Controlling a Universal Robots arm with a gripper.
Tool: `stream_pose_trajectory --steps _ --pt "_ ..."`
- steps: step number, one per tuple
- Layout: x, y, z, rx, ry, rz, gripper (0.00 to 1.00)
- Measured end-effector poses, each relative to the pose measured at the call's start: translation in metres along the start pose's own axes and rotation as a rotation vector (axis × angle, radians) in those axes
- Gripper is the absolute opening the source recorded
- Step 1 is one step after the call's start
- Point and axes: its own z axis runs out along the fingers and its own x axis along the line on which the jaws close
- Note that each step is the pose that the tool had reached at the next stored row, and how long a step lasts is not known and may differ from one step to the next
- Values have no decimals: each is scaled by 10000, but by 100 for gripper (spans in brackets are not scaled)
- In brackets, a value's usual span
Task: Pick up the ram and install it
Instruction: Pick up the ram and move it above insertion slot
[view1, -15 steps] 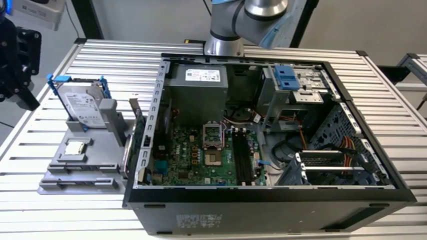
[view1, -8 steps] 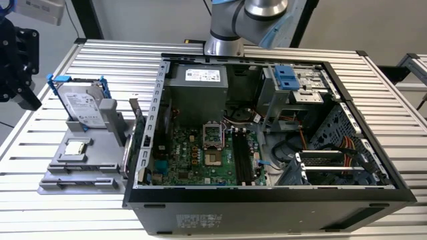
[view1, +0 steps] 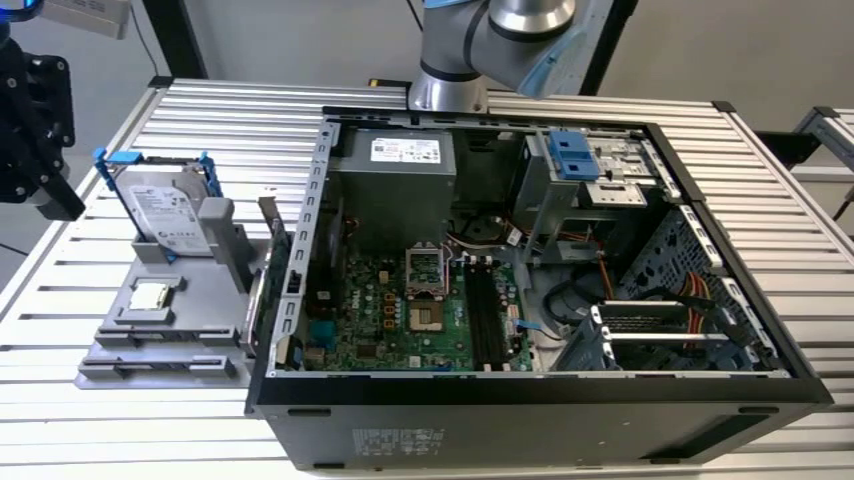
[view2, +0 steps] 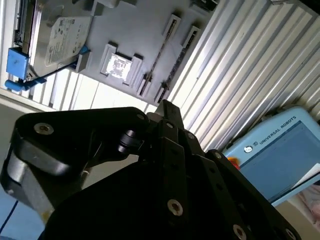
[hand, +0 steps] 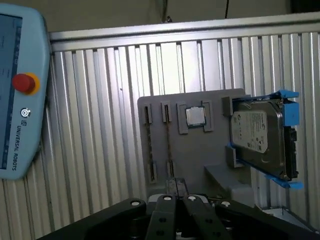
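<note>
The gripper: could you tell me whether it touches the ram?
Apart. The exterior view shows the gripper hanging clear of the holder, bare table between them; the ram stands in that holder in the first wrist view.

Robotics lab, alu-slat bench (view1: 134, 430), open PC case (view1: 534, 437), teach pendant (hand: 20, 125)

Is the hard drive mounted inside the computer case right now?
No, the hard drive stands in the gray holder, outside the computer case, on the exterior view's left.
</note>
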Motion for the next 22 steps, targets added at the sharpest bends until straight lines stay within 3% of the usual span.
stream_pose_trajectory --steps 9,22 --pt "0 -1 0 -36 5 -1059 0" --pt "0 -1 0 -41 6 -1213 0"
